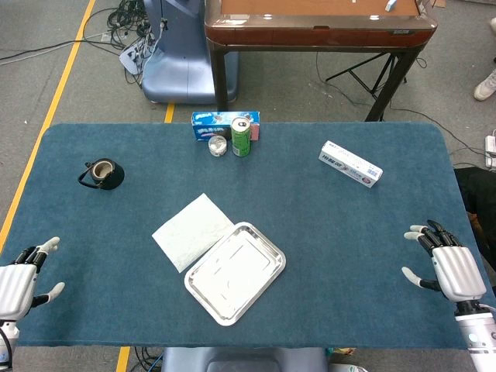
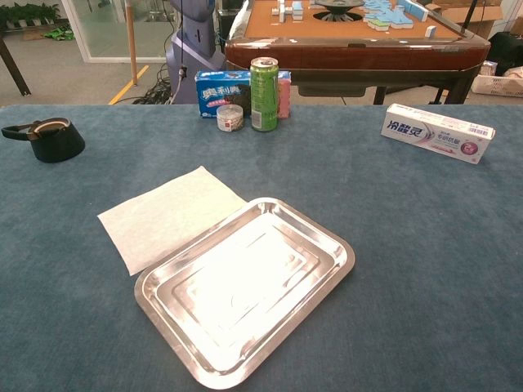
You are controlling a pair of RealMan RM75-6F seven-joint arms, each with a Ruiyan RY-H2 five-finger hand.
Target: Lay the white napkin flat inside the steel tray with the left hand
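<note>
The left hand (image 1: 17, 284) has a smooth silver-grey back plate shaped like a rounded block. Its fingers (image 1: 35, 252) are black along their length and end in pale grey-white tips. The thumb, at about 3 o'clock from the plate, is black with a white tip too.

The right hand (image 1: 448, 267) matches it: a silver-grey, gently domed back plate, black segmented fingers (image 1: 428, 232) with light tips, and a black thumb capped in white at about 9 o'clock from the plate. Below the plate, at 6 o'clock, sits a dark band and then a pale grey cylindrical wrist (image 1: 482, 337) with faint markings too small to read.
</note>
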